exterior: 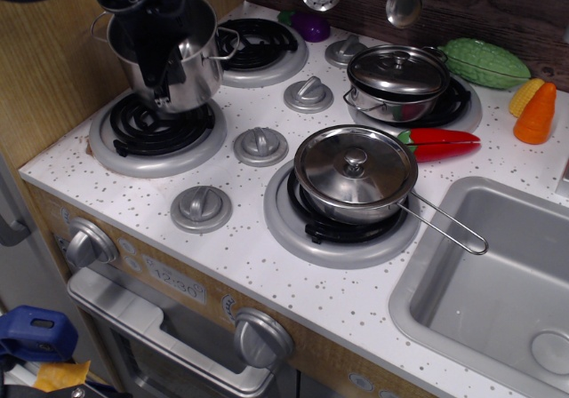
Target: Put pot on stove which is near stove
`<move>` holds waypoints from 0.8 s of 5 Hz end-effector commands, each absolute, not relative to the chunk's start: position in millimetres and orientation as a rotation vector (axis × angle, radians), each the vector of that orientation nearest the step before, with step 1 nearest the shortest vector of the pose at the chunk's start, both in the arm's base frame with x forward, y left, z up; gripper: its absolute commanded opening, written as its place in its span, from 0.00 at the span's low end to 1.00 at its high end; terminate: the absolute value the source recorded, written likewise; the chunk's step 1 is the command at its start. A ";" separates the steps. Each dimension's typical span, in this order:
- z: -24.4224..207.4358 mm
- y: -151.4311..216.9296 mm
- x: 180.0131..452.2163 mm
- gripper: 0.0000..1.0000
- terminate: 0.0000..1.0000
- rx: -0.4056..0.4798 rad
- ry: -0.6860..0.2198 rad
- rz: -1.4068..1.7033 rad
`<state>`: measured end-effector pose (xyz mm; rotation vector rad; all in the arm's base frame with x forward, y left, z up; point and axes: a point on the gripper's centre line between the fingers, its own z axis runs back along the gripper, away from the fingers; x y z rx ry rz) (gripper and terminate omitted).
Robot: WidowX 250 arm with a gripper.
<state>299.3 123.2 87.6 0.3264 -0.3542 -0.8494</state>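
The shiny lidless steel pot [182, 60] hangs upright just above the front-left stove [158, 131], a black coil in a grey ring, over its back part. My black gripper [160, 56] comes down from the top left and is shut on the pot's near rim, one finger inside and one outside. The back-left stove [262, 47] lies bare behind the pot.
A lidded long-handled saucepan [356, 171] sits on the front-right burner, a lidded steel pot [397, 78] on the back-right one. Grey knobs [260, 143] stand between burners. Toy vegetables [440, 142] lie at the right. A sink [498, 282] is at the right. A wooden wall stands at left.
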 end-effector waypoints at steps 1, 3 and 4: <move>103.8 121.2 297.4 0.00 0.00 0.383 -0.380 -0.829; 94.6 129.6 299.2 1.00 0.00 0.352 -0.381 -0.835; 94.6 129.6 299.2 1.00 1.00 0.352 -0.381 -0.835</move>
